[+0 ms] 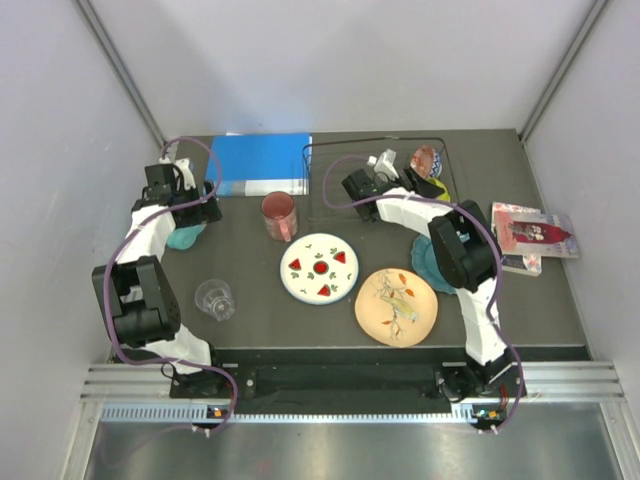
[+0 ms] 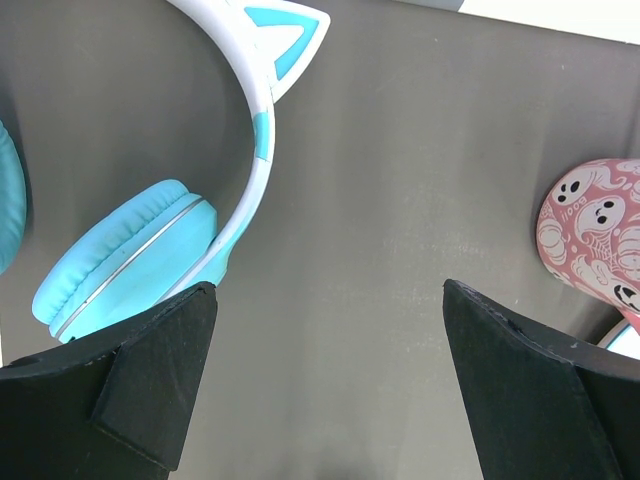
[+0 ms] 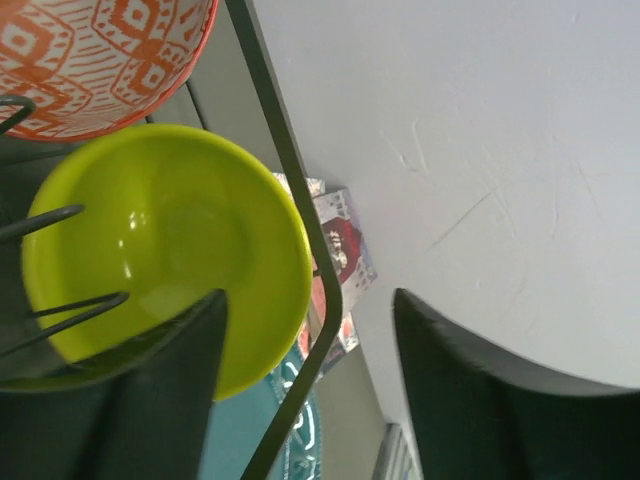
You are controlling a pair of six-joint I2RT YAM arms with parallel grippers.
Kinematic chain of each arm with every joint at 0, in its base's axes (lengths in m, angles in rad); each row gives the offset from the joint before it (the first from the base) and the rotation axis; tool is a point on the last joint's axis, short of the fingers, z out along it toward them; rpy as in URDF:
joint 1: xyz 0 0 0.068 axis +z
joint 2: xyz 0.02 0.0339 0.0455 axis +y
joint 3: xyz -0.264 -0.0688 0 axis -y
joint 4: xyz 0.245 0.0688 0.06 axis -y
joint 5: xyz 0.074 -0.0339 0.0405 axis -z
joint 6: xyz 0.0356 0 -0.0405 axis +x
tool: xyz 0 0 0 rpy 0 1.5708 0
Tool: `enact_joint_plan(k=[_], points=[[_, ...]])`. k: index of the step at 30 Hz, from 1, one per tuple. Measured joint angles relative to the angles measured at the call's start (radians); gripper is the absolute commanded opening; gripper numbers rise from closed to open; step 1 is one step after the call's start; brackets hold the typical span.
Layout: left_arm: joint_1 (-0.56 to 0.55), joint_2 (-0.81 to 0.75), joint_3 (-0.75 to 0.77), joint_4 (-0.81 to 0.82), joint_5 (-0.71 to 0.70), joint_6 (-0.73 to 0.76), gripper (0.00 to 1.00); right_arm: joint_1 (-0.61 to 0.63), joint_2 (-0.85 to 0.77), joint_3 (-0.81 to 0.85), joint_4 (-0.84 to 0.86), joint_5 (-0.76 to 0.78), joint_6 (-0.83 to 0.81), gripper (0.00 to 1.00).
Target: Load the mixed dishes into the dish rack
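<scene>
The black wire dish rack (image 1: 330,150) stands at the back. A red patterned bowl (image 1: 425,160) and a lime bowl (image 3: 170,240) rest in its right end. My right gripper (image 3: 312,300) is open at the lime bowl's rim, one finger across the bowl, with a rack wire (image 3: 290,170) between the jaws. A red tumbler (image 1: 279,215), a white plate (image 1: 320,267), a peach plate (image 1: 396,306) and a clear glass (image 1: 215,298) lie on the table. The teal plate (image 1: 422,262) is partly under my right arm. My left gripper (image 2: 330,290) is open over bare table.
Teal cat-ear headphones (image 2: 150,250) lie just left of my left gripper, with the red tumbler (image 2: 595,235) to its right. A blue book (image 1: 262,163) lies at the back left. Another book (image 1: 530,235) sits at the right edge. White walls enclose the table.
</scene>
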Motion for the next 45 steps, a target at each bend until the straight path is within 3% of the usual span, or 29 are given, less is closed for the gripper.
enact_joint_plan(k=[6, 12, 17, 21, 27, 30, 37, 45], points=[[0.0, 0.008, 0.01, -0.003, 0.003, 0.0, 0.99, 0.018, -0.005, 0.02, -0.107, 0.008, 0.112, 0.87], [0.001, 0.008, 0.021, -0.013, 0.003, 0.0, 0.99, 0.055, -0.035, 0.15, -0.423, -0.007, 0.351, 0.87], [0.001, 0.019, 0.057, -0.017, 0.004, 0.0, 0.99, 0.112, -0.175, 0.237, -0.558, -0.098, 0.484, 0.88], [0.001, 0.019, 0.082, -0.027, 0.031, 0.0, 0.99, 0.182, -0.418, 0.087, -0.438, -0.262, 0.43, 0.89], [-0.035, 0.019, 0.121, -0.077, 0.111, 0.029, 0.99, 0.209, -0.949, -0.409, -0.101, -0.755, 0.26, 0.86], [-0.104, 0.005, 0.122, -0.097, 0.122, 0.058, 0.99, 0.204, -1.061, -0.525, -0.019, -0.945, 0.246, 0.84], [-0.277, -0.039, 0.084, -0.098, 0.128, 0.131, 0.99, 0.204, -1.014, -0.687, 0.082, -1.141, 0.266, 0.81], [-0.274, -0.069, -0.062, -0.104, 0.148, 0.189, 0.98, 0.167, -0.777, -0.711, 0.27, -1.367, 0.236, 0.79]])
